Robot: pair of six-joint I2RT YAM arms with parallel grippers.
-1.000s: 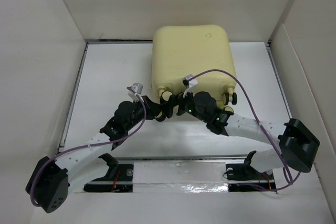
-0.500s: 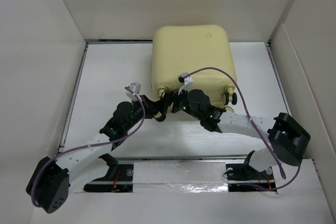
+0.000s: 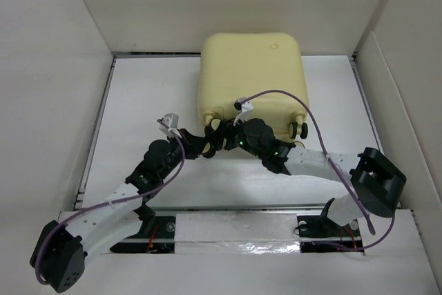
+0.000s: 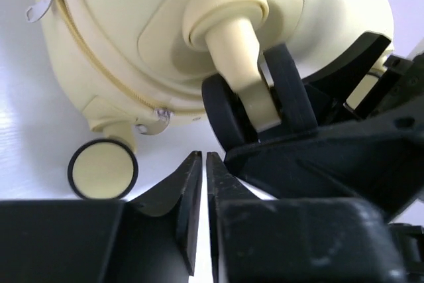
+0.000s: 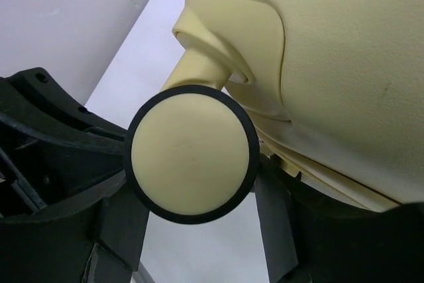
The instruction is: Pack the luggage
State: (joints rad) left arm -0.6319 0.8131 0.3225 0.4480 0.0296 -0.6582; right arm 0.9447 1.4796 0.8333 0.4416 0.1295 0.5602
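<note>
The luggage (image 3: 252, 74) is a pale yellow hard-shell suitcase lying closed at the back middle of the white table. It also fills the left wrist view (image 4: 132, 31) and the right wrist view (image 5: 344, 64). My right gripper (image 3: 219, 133) reaches its near-left corner. There its fingers (image 5: 119, 223) are either side of a yellow, black-rimmed wheel (image 5: 191, 154), and that gripper (image 5: 195, 187) is still closing on the wheel. My left gripper (image 3: 206, 146) sits just left of it, held above the table. Its jaws (image 4: 204, 158) are shut on nothing, below the same wheel (image 4: 291, 97).
Another wheel (image 4: 103, 170) rests on the table at the suitcase's zipped edge, with a metal zipper pull (image 4: 40, 4) higher up. Two more wheels (image 3: 300, 129) stick out at the near-right corner. White walls enclose the table on three sides. A taped strip (image 3: 235, 229) runs along the near edge.
My right arm has barely moved and its jaws have narrowed around the wheel. The left arm has drawn back slightly to the left.
</note>
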